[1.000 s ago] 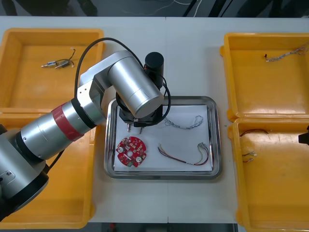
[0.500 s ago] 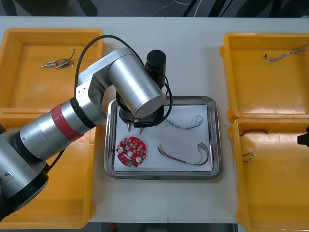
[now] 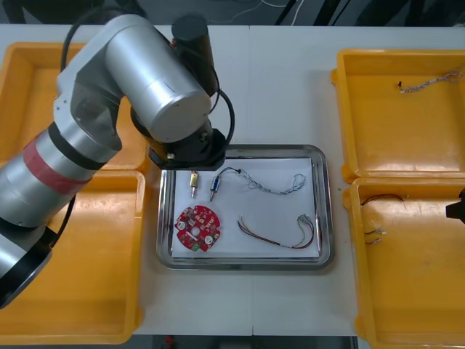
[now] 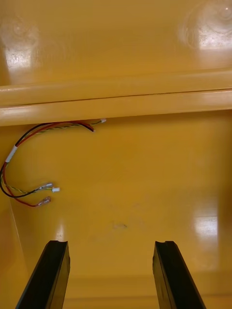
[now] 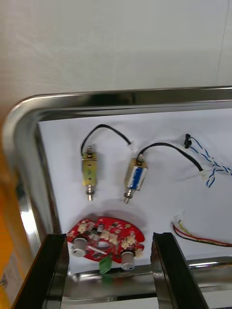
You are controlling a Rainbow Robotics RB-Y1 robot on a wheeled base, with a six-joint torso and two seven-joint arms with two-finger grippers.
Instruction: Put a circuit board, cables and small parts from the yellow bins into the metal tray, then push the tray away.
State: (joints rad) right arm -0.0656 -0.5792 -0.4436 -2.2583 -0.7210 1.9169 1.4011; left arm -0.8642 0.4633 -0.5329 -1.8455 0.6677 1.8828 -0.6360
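The left arm [image 3: 138, 80] fills the upper left of the front view. Its wrist hangs over the upper left corner of the metal tray [image 3: 325, 211] and hides its own jaws there, along with much of the upper left yellow bin [image 3: 29, 109]. In the left wrist view the jaws stand wide apart with nothing held, and both black fingers [image 5: 48, 270] are cut off at the picture's edge.

Between and beyond these fingers lies the round red circuit board [image 5: 106, 235] on the tray's white lining. Past it two small metal parts [image 5: 89, 169] lie side by side, apart from each other, each with a short black wire. A blue and white cable [image 5: 209, 166] and a red and yellow cable [image 5: 203, 237] run out of that picture, so their ends are lost.

In the front view the board [image 3: 197, 227] sits in the tray's lower left and the parts [image 3: 194, 182] just above it. The blue and white cable [image 3: 280, 183] lies at upper centre, the red and yellow one [image 3: 280, 234] at lower right. The tray rests on the desk [image 3: 283, 87] in the middle of the frame.

The right arm [image 3: 458, 209] is a dark sliver at the right edge. In its wrist view the jaws are wide and empty, fingers [image 4: 174, 275] above the floor of the lower right bin [image 4: 145, 169]. A red and black cable bundle [image 4: 29, 164] lies beyond them, its far end tucked under the bin wall.
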